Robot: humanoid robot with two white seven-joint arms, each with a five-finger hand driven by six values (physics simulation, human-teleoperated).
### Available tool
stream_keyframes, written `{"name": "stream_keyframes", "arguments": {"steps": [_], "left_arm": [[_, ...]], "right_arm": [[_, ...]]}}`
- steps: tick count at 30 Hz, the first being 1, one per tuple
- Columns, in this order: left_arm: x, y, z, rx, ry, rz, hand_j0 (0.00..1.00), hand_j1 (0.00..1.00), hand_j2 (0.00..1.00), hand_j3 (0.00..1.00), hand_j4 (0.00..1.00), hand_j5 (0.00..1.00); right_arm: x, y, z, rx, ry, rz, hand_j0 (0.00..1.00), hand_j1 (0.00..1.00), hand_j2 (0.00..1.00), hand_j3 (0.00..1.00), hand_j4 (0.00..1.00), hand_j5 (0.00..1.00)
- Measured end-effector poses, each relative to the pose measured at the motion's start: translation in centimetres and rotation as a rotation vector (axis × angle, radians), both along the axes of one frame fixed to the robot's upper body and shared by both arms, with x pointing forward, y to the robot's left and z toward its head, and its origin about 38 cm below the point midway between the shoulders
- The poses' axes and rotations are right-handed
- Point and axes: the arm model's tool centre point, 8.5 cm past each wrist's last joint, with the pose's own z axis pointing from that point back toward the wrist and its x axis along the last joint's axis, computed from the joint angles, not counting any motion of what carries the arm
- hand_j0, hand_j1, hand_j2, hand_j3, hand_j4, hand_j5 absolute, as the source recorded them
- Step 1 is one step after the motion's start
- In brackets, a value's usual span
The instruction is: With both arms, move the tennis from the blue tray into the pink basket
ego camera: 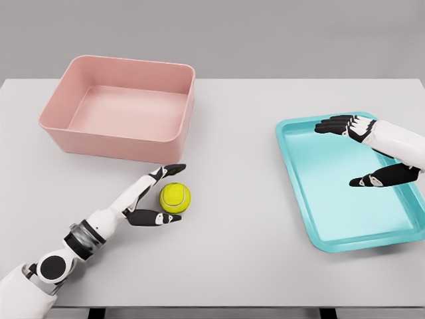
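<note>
From the head view, a pale grey desk carries a pink basket at the upper left and a blue tray at the right, the two well apart. The tennis ball is not in the tray: it lies on the desk just in front of the basket's near wall, close to its right corner. The left arm comes in from the lower left corner, and the left hand sits against the ball with its fingers spread around it, the long fingers passing behind the ball's far side and the thumb lying along its near side; whether they press on the ball or only flank it cannot be told, and the ball seems to rest on the desk. The right arm enters from the right edge, and the right hand hovers over the tray with fingers apart and extended toward the left, thumb held lower, holding nothing. The basket is empty inside.
</note>
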Motion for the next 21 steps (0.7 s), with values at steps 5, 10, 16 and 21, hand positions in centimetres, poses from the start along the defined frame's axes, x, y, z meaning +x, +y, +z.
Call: {"name": "stream_keyframes", "arguments": {"steps": [5,10,16,21], "left_arm": [[-0.06,0.00,-0.10,0.008,-0.001,-0.001,0.74,0.74,0.74,0.74,0.74,0.74],[-0.16,0.01,-0.18,0.009,0.000,-0.001,0.64,0.64,0.64,0.64,0.64,0.64],[-0.12,0.04,-0.10,0.006,-0.003,0.003,0.59,0.59,0.59,0.59,0.59,0.59],[-0.18,0.00,0.07,0.001,-0.007,0.001,0.58,0.58,0.58,0.58,0.58,0.58]], "right_arm": [[0.00,0.00,-0.01,0.000,0.000,0.000,1.00,1.00,1.00,1.00,1.00,1.00],[0.00,0.01,-0.03,0.000,0.001,0.000,1.00,1.00,1.00,1.00,1.00,1.00],[0.01,0.00,-0.04,0.000,0.001,-0.001,1.00,1.00,1.00,1.00,1.00,1.00],[0.05,-0.02,0.01,-0.001,0.001,-0.003,1.00,1.00,1.00,1.00,1.00,1.00]]}}
